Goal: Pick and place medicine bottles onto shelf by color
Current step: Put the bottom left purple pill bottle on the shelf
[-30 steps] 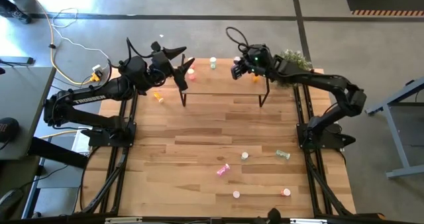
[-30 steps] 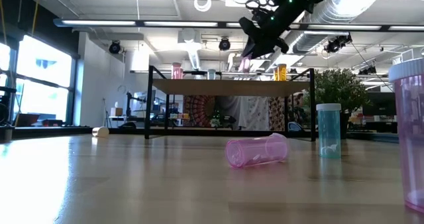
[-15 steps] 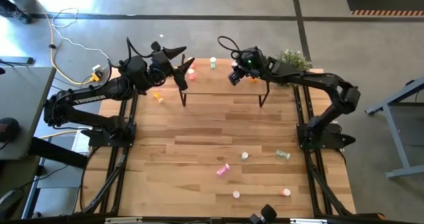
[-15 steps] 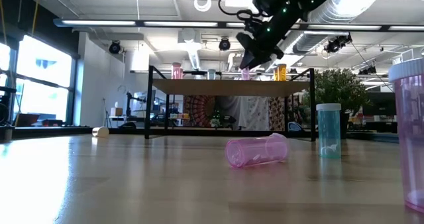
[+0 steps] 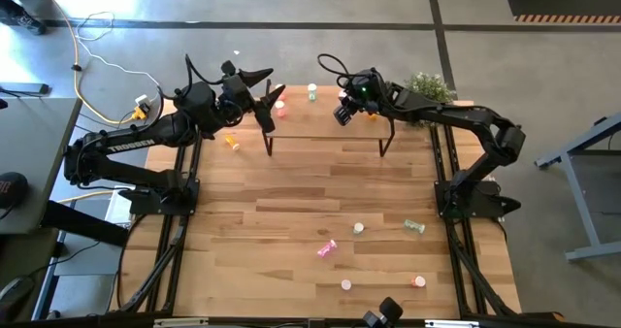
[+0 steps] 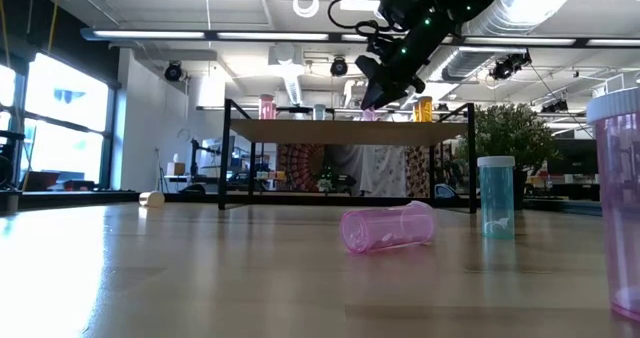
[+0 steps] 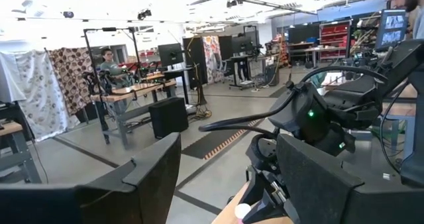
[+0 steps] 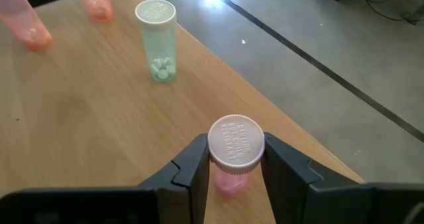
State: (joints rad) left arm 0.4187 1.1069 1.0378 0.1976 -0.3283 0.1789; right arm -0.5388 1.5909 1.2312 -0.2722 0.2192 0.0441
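Pink translucent medicine bottle point(image 8: 235, 159) with white cap, upright, clamped between right gripper point(image 8: 232, 168) fingers above light-wood shelf point(image 8: 86, 124); left gripper point(image 5: 264, 103) spread open, empty, near shelf's left end.

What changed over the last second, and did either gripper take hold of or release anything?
The right gripper, clamped on a pink bottle, moved down over the shelf. Nothing was grabbed or released. The left gripper stayed open at the shelf's left end, and the bottles on the table did not move.

upright pink white-capped bottle point(image 8: 235, 151) over the wooden shelf point(image 8: 99, 118), near a green bottle point(image 8: 157, 42).
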